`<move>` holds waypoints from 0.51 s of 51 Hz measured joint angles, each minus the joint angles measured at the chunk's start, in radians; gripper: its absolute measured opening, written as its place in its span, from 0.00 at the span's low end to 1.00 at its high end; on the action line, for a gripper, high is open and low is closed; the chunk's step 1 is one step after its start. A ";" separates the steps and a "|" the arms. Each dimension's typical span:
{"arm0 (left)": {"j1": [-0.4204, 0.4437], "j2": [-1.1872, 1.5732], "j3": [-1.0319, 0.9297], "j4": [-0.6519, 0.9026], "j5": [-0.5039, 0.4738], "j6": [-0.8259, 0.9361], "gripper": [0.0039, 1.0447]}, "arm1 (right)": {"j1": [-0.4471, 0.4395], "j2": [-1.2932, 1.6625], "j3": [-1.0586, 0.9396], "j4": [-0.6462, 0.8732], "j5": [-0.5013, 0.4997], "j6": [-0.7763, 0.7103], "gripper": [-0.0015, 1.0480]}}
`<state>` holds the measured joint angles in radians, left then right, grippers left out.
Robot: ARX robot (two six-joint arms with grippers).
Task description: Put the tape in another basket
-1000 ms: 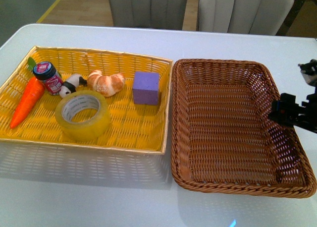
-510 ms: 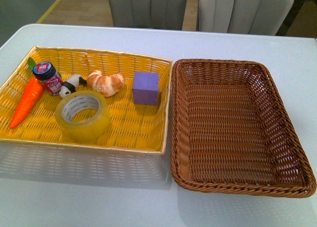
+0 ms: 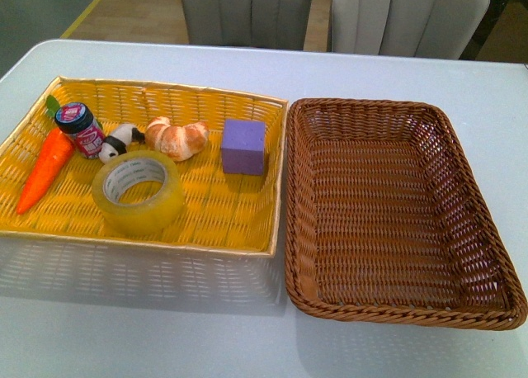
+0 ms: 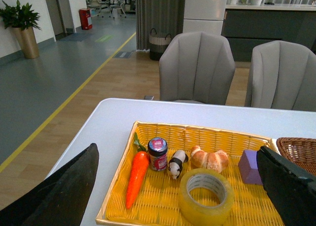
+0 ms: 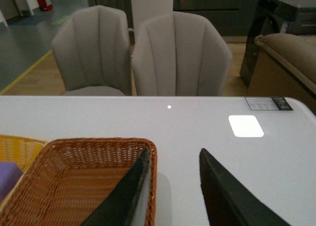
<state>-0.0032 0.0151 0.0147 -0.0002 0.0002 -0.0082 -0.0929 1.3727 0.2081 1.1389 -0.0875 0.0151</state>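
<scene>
The tape (image 3: 138,192) lay flat in the yellow basket (image 3: 247,233). The left claw (image 4: 176,152) was wide open, the right claw (image 5: 174,150) slightly open, both empty. A grasp might catch also the panda (image 3: 115,141) just beside.

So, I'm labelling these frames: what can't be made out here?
Jar label text: too small, front and left wrist views.
Tape core print: too small to read, front view.
Basket: right wrist view, near part hidden by right gripper, cut by edge.
Purple cube: right wrist view, mostly cut off by edge.
</scene>
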 joint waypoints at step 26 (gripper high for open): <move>0.000 0.000 0.000 0.000 0.000 0.000 0.92 | 0.089 -0.398 -0.153 -0.235 0.087 -0.011 0.02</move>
<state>-0.0032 0.0151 0.0147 -0.0002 0.0002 -0.0082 -0.0044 0.9745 0.0547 0.9043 -0.0006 0.0040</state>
